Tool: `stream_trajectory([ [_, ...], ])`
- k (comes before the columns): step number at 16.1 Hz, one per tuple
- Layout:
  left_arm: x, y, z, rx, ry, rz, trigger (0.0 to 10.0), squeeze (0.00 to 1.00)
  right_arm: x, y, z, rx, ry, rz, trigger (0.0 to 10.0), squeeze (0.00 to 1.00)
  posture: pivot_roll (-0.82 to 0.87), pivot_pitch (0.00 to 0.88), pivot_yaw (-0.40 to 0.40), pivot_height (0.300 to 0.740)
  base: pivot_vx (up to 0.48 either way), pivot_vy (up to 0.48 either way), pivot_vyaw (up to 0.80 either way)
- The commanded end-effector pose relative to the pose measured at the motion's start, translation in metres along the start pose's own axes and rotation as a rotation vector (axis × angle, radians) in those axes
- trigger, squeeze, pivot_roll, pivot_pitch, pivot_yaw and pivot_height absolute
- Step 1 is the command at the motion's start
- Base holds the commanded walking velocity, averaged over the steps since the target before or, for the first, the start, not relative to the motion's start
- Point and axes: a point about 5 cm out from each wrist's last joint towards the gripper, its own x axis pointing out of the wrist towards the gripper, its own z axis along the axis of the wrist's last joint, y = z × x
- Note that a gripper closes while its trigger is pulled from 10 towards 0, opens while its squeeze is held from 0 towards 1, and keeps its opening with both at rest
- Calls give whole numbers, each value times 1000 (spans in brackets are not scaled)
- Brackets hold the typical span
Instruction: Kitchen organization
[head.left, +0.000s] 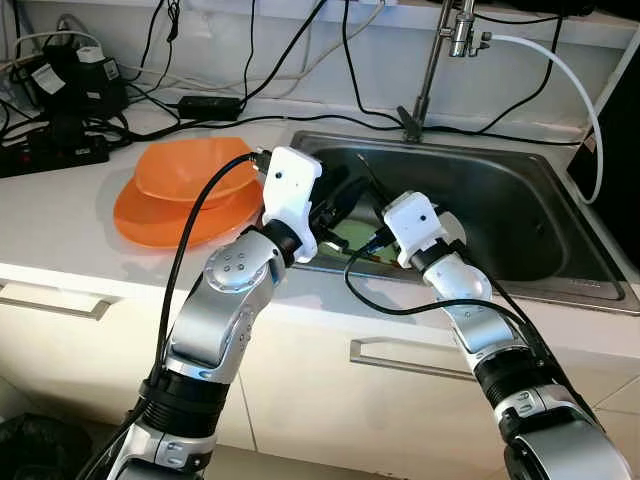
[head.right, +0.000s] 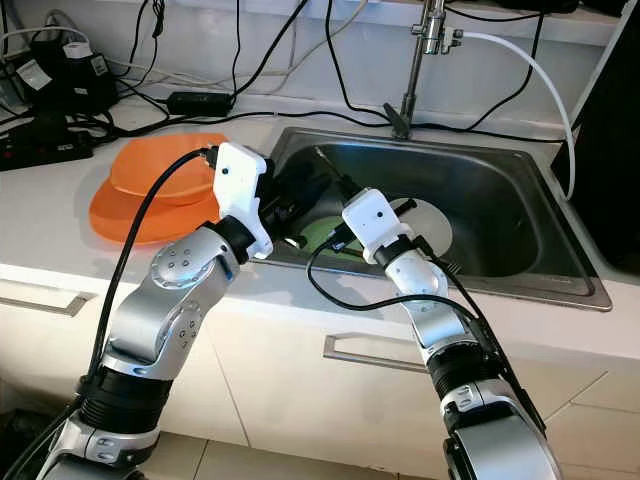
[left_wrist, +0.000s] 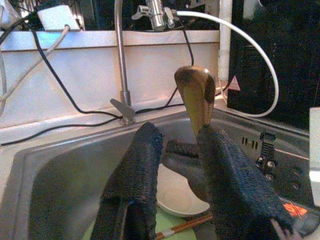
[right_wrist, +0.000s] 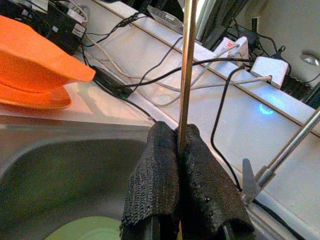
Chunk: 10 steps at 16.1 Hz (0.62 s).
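Note:
Both arms reach over the steel sink (head.left: 520, 170). My right gripper (right_wrist: 175, 132) is shut on the thin handle of a brass-coloured spoon (right_wrist: 187, 65), which stands upright above its fingers. In the left wrist view the end of the spoon's handle (left_wrist: 195, 95) rises just past my left gripper (left_wrist: 180, 137), whose fingers (left_wrist: 137, 175) are apart on either side of the spoon and of the right gripper's fingertips. The left gripper (head.left: 338, 205) hangs over the sink's near left corner. A green plate (head.right: 318, 235), a white plate (head.right: 432, 228) and chopsticks (left_wrist: 185, 227) lie in the sink.
An orange bowl (head.left: 195, 165) rests on an orange plate (head.left: 150, 220) on the white counter left of the sink. Black cables and a power strip (head.left: 50, 150) crowd the back left. The tap (head.left: 430, 70) with a white hose (head.left: 570, 80) stands behind the sink.

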Motion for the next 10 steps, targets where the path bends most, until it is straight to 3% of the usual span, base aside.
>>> stream_trajectory([
  [1,-2,-2,2,-2,1,-15,10000,1000,4,-11,4,6,-8,-43,0,0,128,0,3,740,0,0,0],
  [7,-18,9,-4,28,59,17,10000,1000,4,-19,-8,15,75,-93,0,0,138,0,-1,740,0,0,0],
  [8,-22,10,-7,41,78,22,10000,0,5,-22,-9,23,82,-106,0,0,139,0,-1,740,0,0,0],
  [10,-28,14,-14,47,126,46,10000,0,8,-26,-11,14,113,-123,0,0,143,0,-6,740,0,0,0],
])
